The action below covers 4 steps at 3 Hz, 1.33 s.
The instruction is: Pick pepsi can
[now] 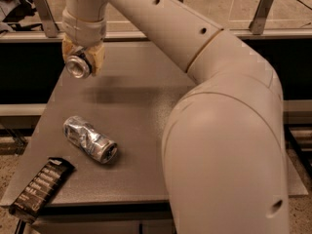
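The pepsi can (78,66) is held in my gripper (83,58) at the upper left, lifted above the grey table (146,111). Only its silver top faces the camera; its dark blue side is mostly hidden by the tan fingers (99,57) closed around it. The can lies sideways in the grasp. A shadow of it falls on the table below. My large cream arm (219,130) sweeps from the right foreground to the gripper.
A dented silver can with pale blue marks (90,139) lies on its side on the table's left part. A dark snack packet (41,189) hangs over the front left corner. A rail with metal posts (261,6) runs behind the table.
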Each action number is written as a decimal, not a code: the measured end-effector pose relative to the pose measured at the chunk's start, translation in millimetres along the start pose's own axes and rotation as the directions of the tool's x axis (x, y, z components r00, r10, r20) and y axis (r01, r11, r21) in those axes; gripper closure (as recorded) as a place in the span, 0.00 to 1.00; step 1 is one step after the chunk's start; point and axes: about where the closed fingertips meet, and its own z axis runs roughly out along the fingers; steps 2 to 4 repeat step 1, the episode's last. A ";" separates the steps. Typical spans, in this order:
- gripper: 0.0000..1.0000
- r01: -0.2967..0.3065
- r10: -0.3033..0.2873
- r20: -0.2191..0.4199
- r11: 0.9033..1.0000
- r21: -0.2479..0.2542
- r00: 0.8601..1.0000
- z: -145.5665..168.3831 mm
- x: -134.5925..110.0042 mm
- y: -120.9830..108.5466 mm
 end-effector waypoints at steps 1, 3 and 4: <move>1.00 -0.064 0.063 0.011 0.993 0.100 0.998 -41.3 9.4 0.6; 1.00 -0.064 0.063 0.011 0.993 0.100 0.998 -41.3 9.4 0.6; 1.00 -0.064 0.063 0.011 0.993 0.100 0.998 -41.3 9.4 0.6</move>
